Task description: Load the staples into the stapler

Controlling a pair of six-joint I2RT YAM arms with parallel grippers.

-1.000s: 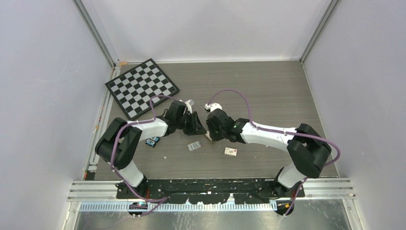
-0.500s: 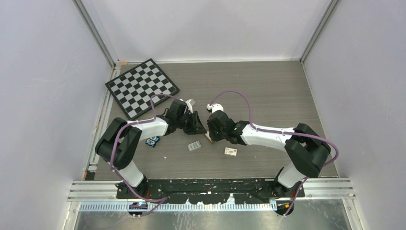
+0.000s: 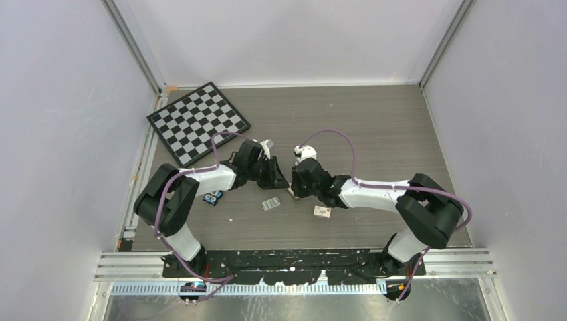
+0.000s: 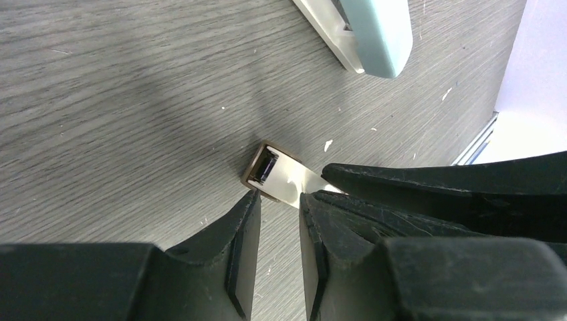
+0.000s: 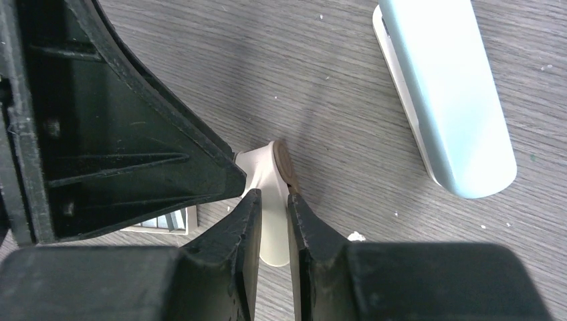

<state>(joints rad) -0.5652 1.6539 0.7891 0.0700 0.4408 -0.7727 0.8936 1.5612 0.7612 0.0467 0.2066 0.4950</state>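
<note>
pale teal stapler (image 5: 444,93) flat on the bench (image 4: 120,100); staples (image 3: 270,203) lie apart from it.
right fingers (image 5: 241,227) are clamped on a cream block with a tan end (image 5: 267,170). left fingers (image 4: 244,227) stand narrowly apart, tips at that block; whether they grip it cannot be told. the stapler is just beyond both, untouched.

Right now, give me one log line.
right gripper: shut on tan case | left gripper: open beside it | stapler, staples: lying free
</note>
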